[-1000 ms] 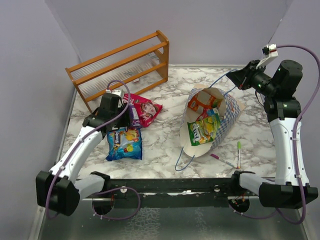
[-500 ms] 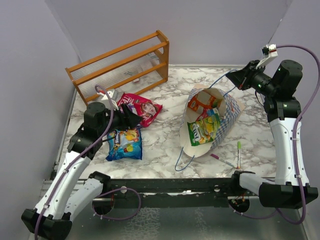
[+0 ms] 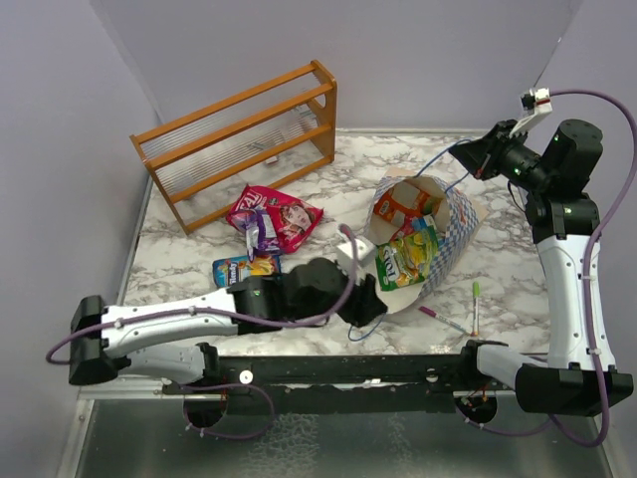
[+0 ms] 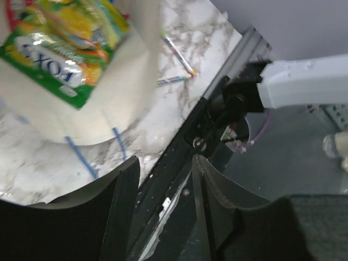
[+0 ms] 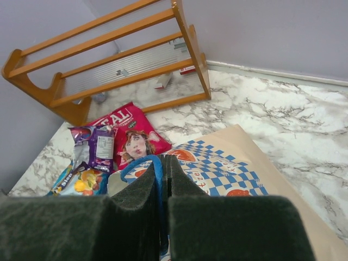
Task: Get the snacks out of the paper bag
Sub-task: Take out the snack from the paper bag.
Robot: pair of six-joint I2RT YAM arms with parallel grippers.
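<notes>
On the marble bench [image 3: 328, 189], the paper bag [image 3: 453, 234] lies on its side, mouth toward the near edge. The left arm has swung over from the unloaded pile, and the left gripper [image 4: 166, 166] is now at the bag's mouth, jaws apart and empty. The red packet [image 3: 279, 212], purple packet [image 3: 261, 231] and blue packet [image 3: 244, 267] are out. The green-yellow packet [image 3: 406, 254] and orange packet [image 3: 406, 207] are inside, so that's likely next. The right gripper [image 5: 161, 163] stays put, jaws clamped on the blue cord handle [image 5: 144, 161].
</notes>
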